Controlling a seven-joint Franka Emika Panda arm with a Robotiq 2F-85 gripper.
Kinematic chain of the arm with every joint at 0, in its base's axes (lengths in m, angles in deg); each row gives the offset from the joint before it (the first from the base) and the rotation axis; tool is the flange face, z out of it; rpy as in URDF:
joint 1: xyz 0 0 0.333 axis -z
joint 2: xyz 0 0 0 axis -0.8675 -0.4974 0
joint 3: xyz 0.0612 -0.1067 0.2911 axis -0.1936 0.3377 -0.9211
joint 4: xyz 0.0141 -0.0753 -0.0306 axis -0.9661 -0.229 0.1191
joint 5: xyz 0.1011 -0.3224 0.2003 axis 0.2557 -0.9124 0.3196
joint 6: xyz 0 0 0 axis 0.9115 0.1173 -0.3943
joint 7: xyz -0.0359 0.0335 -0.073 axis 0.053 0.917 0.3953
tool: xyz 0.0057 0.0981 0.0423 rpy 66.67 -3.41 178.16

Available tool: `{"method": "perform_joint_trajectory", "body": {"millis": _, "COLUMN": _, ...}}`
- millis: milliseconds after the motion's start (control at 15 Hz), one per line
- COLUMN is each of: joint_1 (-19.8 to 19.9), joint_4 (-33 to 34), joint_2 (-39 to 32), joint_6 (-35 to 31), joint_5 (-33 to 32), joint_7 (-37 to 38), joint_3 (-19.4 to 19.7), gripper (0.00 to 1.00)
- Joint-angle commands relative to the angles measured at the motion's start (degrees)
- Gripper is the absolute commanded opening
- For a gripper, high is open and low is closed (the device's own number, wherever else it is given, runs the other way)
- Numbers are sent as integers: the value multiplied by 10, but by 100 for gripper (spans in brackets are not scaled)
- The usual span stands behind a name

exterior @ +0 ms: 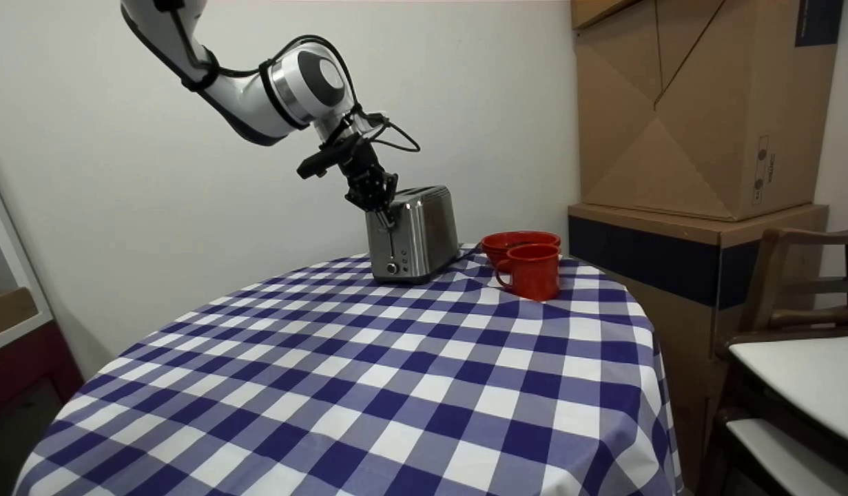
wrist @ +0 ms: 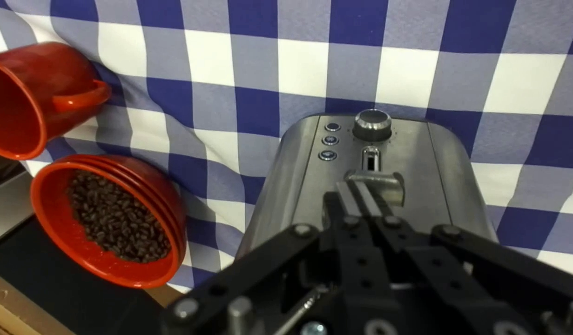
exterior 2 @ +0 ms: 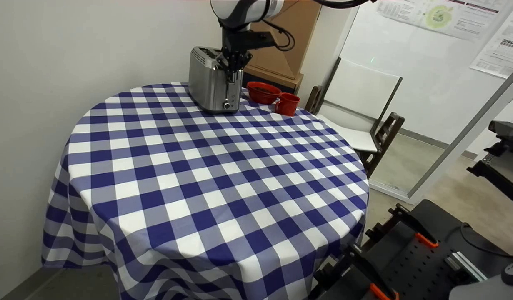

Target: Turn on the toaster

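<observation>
The silver toaster [exterior: 434, 234] stands upright at the table's wall side, also visible in an exterior view [exterior 2: 204, 85]. In the wrist view, its front panel [wrist: 421, 186] shows a dial [wrist: 373, 124], several small buttons at left, and a slot above a metal lever [wrist: 391, 186]. My gripper [wrist: 359, 200] is shut, its two fingertips nearly together with nothing between them. They lie over the left part of the lever; I cannot tell whether they touch. In both exterior views, the gripper [exterior: 386, 219] points down at the toaster's upper front [exterior 2: 231, 77].
A red cup [exterior: 537, 272] and a stack of red bowls [wrist: 174, 218] holding dark beans stand beside the toaster. A checkered cloth [exterior 2: 206, 175] covers the round table. A wall [exterior: 492, 124] stands behind it, and cardboard boxes [exterior: 671, 151] are near the bowls.
</observation>
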Motion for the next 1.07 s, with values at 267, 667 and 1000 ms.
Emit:
{"method": "perform_joint_trajectory", "body": {"millis": 267, "joint_1": 5, "joint_4": 98, "joint_2": -73, "joint_6": 56, "joint_5": 25, "joint_7": -36, "joint_3": -2, "gripper": 0}}
{"method": "perform_joint_trajectory", "body": {"millis": 667, "joint_1": 1, "joint_4": 140, "joint_2": -124, "joint_6": 83, "joint_5": 21, "joint_7": -39, "joint_3": 4, "gripper": 0}}
{"method": "perform_joint_trajectory", "body": {"millis": 1000, "joint_1": -1, "joint_4": 178, "joint_2": -157, "joint_6": 107, "joint_5": 19, "joint_7": -35, "joint_3": 7, "gripper": 0}}
